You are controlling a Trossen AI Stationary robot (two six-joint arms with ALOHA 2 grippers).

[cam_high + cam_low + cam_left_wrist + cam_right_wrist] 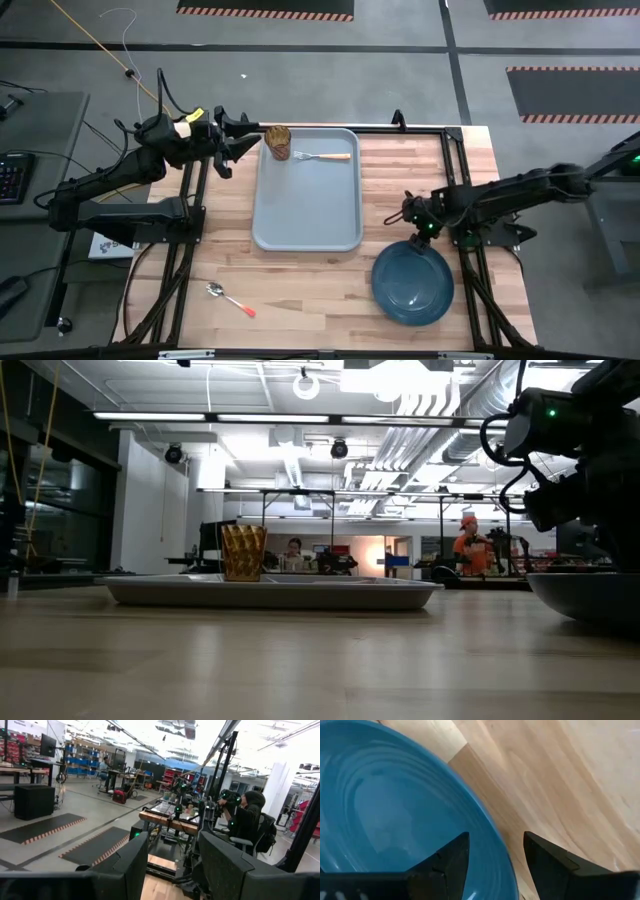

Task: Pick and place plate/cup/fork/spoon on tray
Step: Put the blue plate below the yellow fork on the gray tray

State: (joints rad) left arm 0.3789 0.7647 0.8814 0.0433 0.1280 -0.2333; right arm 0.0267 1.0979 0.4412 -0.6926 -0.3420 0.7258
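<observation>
Blue plate (395, 815) rim between parted right jaws (495, 852), left jaws (172, 865) parted, off tray (305, 215)

The high camera looked straight down on the whole worktop (330, 290), giving you both arms, the tray (305, 195) and the plate (412, 283) from well above. The low camera sat at worktop height and faced level across the surface into the room; you saw the same tray (270, 593) edge-on and the plate (590, 598) at the right edge. The left wrist camera faced outward over the worktop edge into the room. The right wrist camera looked steeply down, very close to the plate (385, 815) rim and the bare wood.
</observation>
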